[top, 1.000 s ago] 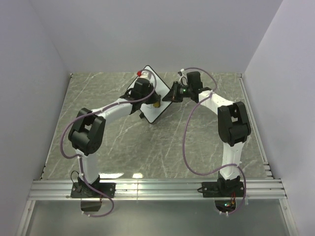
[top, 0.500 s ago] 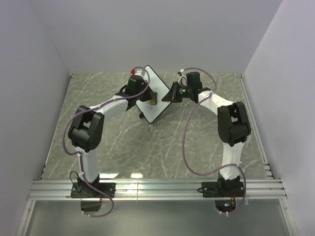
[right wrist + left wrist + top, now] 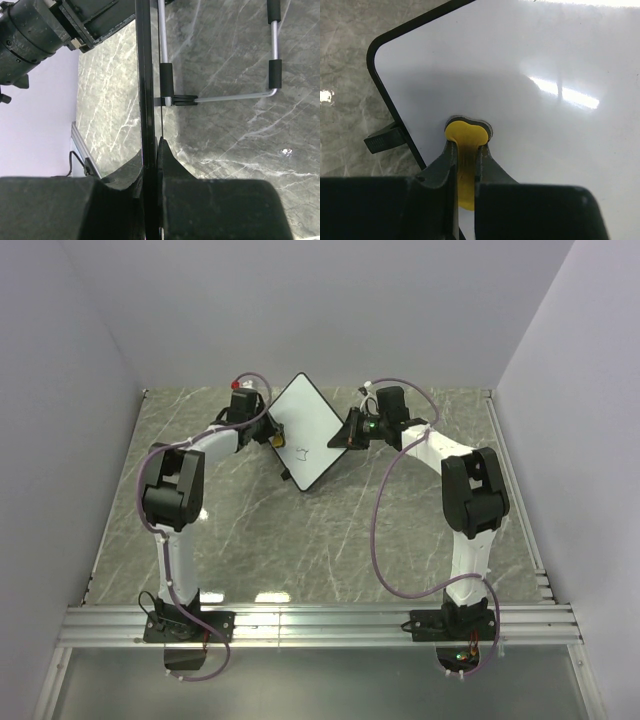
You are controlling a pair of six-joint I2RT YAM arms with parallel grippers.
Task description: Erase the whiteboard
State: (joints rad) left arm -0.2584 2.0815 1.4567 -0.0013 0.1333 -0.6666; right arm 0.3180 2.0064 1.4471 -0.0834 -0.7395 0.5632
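Left gripper (image 3: 466, 148) is clenched on a yellow eraser (image 3: 465, 131), which is pressed to the whiteboard (image 3: 545, 75) near its left corner. Right gripper (image 3: 151, 150) is clamped on the board's edge. Board is held at the table's (image 3: 250, 540) far middle, one corner toward the back wall; long axis cannot be told.

The top external camera sits high above the near edge of the tabletop (image 3: 300, 540), facing down and forward over the whole workspace. The left wrist camera looks along its pincer (image 3: 466, 147), very close to the face of the whiteboard (image 3: 545, 75). The right wrist camera looks along its pincer (image 3: 151, 150), close and edge-on to that board. All three views share the whiteboard and tabletop.
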